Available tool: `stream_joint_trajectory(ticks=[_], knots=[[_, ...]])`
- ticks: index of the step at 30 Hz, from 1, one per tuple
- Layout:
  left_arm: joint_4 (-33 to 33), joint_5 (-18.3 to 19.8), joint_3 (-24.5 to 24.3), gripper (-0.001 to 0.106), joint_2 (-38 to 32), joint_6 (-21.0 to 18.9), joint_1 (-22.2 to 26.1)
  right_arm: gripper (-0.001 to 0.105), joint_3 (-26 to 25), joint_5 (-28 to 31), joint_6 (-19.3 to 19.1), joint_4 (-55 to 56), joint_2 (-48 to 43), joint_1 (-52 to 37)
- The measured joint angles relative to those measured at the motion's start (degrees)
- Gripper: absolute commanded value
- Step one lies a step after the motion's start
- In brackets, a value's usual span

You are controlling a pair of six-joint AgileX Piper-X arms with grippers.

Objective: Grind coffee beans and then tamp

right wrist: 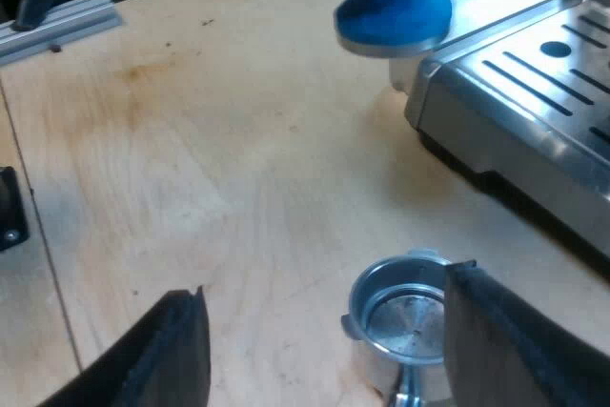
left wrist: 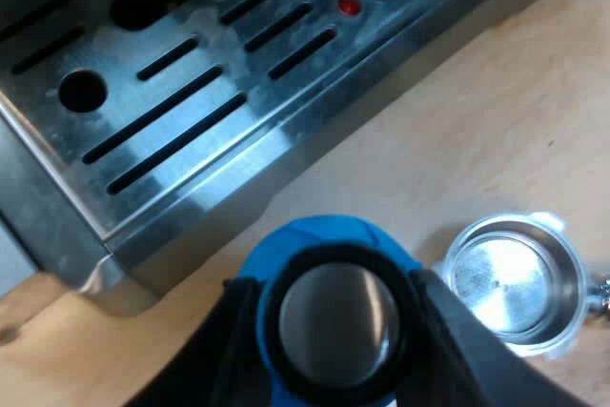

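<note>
My left gripper (left wrist: 329, 319) is shut on the blue tamper (left wrist: 329, 264), one black finger on each side of its round body. The tamper hangs above the wooden table beside the corner of the espresso machine's drip tray (left wrist: 191, 92). The metal holder (left wrist: 515, 278) lies on the table close by, and its shiny basket looks bare inside. My right gripper (right wrist: 334, 331) is open wide just above the table, with the metal holder (right wrist: 405, 316) close against one finger (right wrist: 496, 331). Farther off, the blue tamper (right wrist: 393, 9) is in the air by the machine's corner (right wrist: 534, 83).
The drip tray has long slots and a small red float (left wrist: 350, 5). A metal rail (right wrist: 57, 21) lies at the far edge of the wooden table (right wrist: 210, 159). A black part (right wrist: 10, 207) sits at the table's seam.
</note>
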Motion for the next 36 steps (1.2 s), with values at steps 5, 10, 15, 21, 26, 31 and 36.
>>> stream_joint_trajectory(ticks=[5,10,15,21,26,31,36], knots=[[-0.96,0.0,3.43,0.0,0.0,1.01,3.05,0.055,0.0,0.68,-0.09,0.0,0.0,0.0],[-3.82,0.0,8.88,0.0,0.0,0.98,3.34,0.055,0.0,0.77,-0.09,0.0,0.0,0.0],[-6.21,-1.33,11.8,0.0,-0.11,1.04,3.34,0.055,0.0,0.77,-0.09,0.0,0.0,0.0],[-12.62,-1.32,14.85,0.0,-0.11,0.38,3.34,0.055,0.0,0.77,-0.09,0.0,0.0,0.0],[-15.09,-1.32,16.88,0.0,0.57,0.38,3.34,0.055,0.0,0.77,-0.09,0.0,0.0,0.0],[-16.97,-1.32,17.0,0.0,4.36,0.38,3.34,0.055,0.0,0.77,-0.09,0.0,0.0,0.0],[-17.36,-1.44,17.08,0.0,8.24,0.38,3.34,0.055,0.0,0.77,-0.09,0.0,0.0,0.0]])
